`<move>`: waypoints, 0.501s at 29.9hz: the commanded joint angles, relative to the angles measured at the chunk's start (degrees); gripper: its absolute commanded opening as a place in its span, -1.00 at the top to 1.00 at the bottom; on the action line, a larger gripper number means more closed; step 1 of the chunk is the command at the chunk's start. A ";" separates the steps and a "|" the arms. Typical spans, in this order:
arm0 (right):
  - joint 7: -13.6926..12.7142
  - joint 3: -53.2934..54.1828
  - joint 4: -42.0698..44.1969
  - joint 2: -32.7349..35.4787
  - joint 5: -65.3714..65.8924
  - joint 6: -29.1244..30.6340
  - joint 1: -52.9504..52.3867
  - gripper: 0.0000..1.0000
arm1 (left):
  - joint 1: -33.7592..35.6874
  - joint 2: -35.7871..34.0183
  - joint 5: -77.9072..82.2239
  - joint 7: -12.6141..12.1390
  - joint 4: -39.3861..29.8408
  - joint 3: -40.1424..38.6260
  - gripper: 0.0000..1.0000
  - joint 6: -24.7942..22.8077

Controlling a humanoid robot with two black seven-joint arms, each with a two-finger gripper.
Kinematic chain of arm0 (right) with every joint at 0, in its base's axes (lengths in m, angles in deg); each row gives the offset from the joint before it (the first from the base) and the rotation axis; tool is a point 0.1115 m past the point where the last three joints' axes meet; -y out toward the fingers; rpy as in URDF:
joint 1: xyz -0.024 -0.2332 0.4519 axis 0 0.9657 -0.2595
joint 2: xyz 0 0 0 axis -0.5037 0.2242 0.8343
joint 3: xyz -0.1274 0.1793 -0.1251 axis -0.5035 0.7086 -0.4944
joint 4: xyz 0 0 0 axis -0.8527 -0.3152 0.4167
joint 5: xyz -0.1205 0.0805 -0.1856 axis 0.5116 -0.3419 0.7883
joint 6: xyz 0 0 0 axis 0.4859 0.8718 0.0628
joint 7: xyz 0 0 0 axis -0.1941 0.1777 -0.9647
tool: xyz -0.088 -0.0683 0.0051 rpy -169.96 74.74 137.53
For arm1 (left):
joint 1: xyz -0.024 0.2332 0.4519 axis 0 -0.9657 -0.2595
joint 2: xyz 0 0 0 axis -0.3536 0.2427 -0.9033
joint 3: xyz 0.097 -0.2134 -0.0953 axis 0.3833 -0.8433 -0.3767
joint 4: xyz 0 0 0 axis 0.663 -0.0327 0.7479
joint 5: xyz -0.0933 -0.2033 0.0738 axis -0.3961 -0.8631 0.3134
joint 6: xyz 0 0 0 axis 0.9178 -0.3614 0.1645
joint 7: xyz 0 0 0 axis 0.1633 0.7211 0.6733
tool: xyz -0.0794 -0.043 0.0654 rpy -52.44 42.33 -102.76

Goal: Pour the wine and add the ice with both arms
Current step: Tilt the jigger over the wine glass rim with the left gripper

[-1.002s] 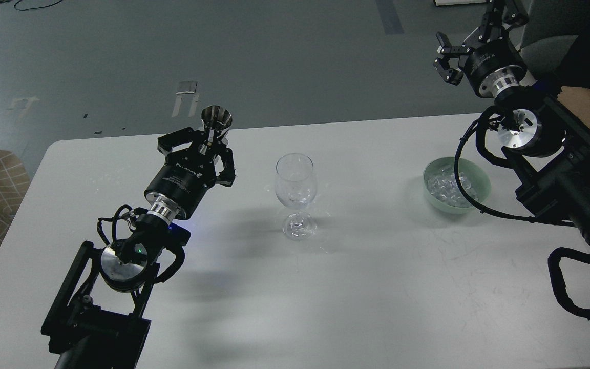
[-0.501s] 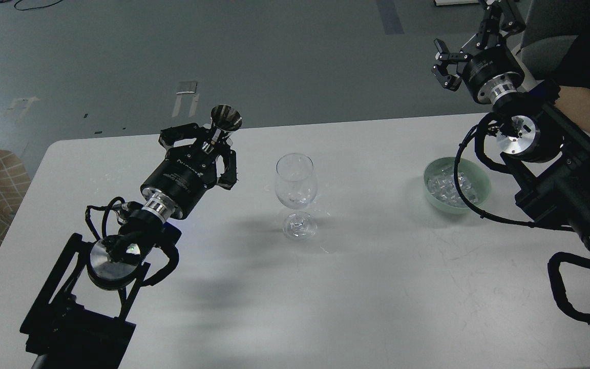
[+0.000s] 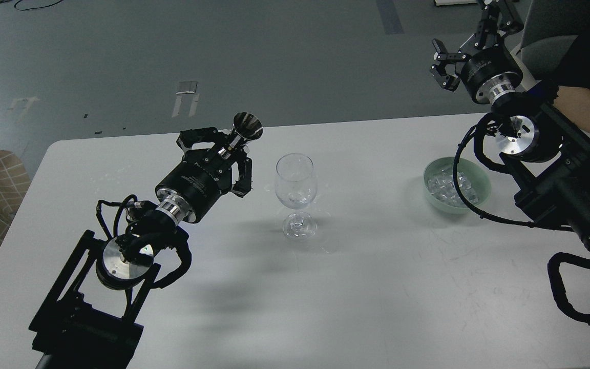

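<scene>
- Using the one wine glass (image 3: 295, 197) as the landmark here. It stands upright on the white table (image 3: 356, 287), roughly mid-table, and the bowl of it looks pretty much empty, just glints.
- Two black arms in total. The left arm (image 3: 121, 266) comes in from the near-left corner and reaches up toward the glass, so its far end sits just left of the glass's bowl.
- The left gripper (image 3: 226, 152) is clamped on one small shiny metal cup (image 3: 247, 126), cone-shaped, held by its narrow stem with the open mouth tipped toward the glass's side. The cup is near the glass's rim but not touching it, a bit farther back.
- To the right of the glass, well apart from it, there's one pale green bowl (image 3: 483, 184) on the table with the ice (image 3: 446, 185) heaped inside, a bunch of small clear cubes, too many and too glassy to count properly.
- The right arm (image 3: 556, 169) comes in from the right edge, and one of its cables loops over the bowl.
- Farthest from the glass, the right gripper (image 3: 466, 38) is up beyond the table's far edge, over the grey floor (image 3: 172, 51), with its fingers spread wide and nothing between them.
- One bare forearm (image 3: 589, 110) of a person pokes in at the far right.
</scene>
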 commanded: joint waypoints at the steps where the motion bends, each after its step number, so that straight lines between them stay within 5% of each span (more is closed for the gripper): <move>1: -0.01 0.00 -0.07 0.09 0.00 0.00 0.01 -1.00 | 0.42 -0.08 2.02 -0.39 -0.01 1.21 0.87 0.41; 15: 0.07 0.00 -0.86 0.00 0.00 -0.09 0.01 -1.00 | 2.18 -1.74 7.12 -3.03 0.08 3.75 0.87 0.50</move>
